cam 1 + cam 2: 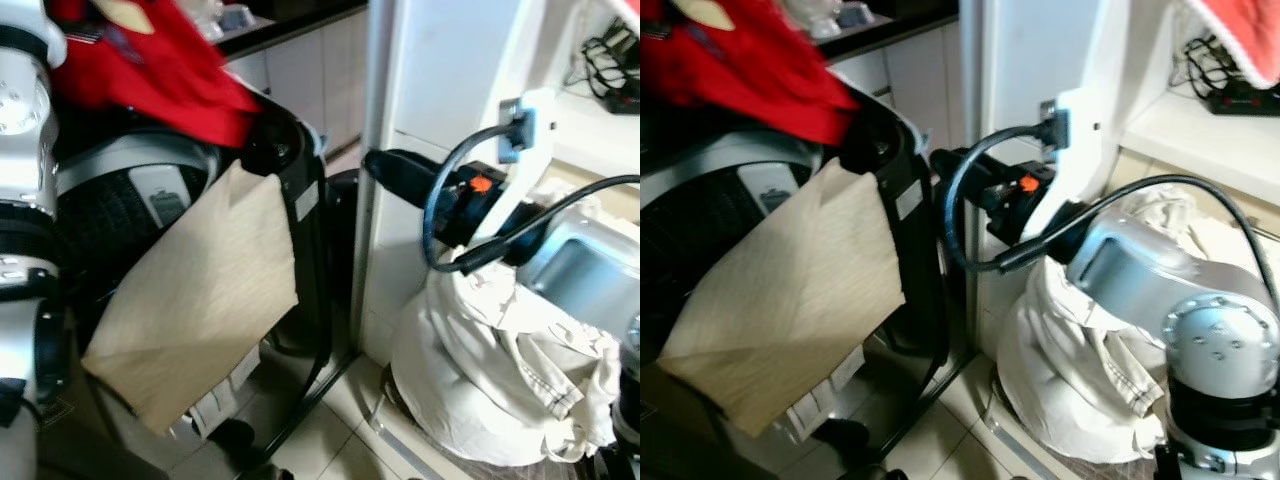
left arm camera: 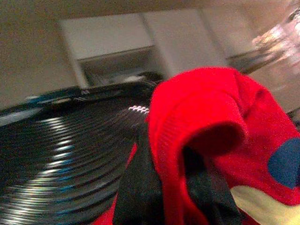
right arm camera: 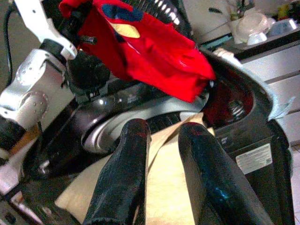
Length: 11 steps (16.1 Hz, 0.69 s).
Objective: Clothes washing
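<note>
A red garment with a blue and a cream patch hangs over the open black washing machine. My left gripper is shut on the red garment, up at the top left above the machine's ridged black lid. A tan cloth hangs down the machine's front. My right gripper reaches in from the right toward the machine's rim. Its fingers stand open with nothing held, and the tan cloth lies beyond them. A heap of white laundry sits under my right arm.
A tall white cabinet stands close beside the machine on its right. Cables lie on a shelf at the upper right. A counter with dishes runs behind the machine. Pale tiled floor shows between the machine and the laundry heap.
</note>
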Tool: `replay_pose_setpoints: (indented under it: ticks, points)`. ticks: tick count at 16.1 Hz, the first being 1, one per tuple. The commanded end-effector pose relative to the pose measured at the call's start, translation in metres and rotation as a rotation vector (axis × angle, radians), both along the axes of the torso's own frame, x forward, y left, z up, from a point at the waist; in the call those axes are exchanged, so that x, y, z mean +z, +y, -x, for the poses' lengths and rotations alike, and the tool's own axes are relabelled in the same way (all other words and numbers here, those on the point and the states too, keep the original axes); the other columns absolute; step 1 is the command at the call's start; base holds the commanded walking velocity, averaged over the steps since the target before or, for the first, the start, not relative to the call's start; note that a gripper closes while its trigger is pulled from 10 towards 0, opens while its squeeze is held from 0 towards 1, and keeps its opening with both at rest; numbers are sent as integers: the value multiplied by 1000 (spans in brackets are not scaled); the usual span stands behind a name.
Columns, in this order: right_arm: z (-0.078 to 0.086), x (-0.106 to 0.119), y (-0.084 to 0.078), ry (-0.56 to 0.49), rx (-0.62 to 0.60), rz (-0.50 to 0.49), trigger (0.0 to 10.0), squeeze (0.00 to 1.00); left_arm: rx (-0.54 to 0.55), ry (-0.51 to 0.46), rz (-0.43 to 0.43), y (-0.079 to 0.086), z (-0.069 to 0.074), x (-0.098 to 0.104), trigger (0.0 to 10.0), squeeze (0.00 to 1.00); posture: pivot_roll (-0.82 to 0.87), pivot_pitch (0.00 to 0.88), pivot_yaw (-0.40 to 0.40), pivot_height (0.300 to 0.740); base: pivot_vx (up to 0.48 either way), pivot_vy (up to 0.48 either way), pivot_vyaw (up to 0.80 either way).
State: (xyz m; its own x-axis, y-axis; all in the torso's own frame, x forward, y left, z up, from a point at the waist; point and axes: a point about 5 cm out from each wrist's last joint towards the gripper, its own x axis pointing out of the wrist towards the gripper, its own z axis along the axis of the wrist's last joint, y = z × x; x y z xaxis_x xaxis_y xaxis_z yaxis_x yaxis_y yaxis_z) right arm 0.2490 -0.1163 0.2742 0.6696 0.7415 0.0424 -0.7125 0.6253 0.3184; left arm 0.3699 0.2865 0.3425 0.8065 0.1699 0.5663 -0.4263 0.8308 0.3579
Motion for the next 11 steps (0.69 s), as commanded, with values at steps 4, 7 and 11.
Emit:
replay_pose_setpoints:
  ticks: [4,7,11]
  points:
    - [6,-13,17,-10,45,118,10000,0,-36,563,112,-10,-29,-89,10000,0,-194,0,100,740,0,0,0]
    - [9,-21,23,-12,79,196,10000,0,-66,711,305,-10,-26,-126,10000,153,-198,0,98,740,0,0,0]
    - [13,-24,25,-42,127,239,10000,0,-105,762,413,-2,-23,-131,10000,1000,-191,0,88,740,0,0,0]
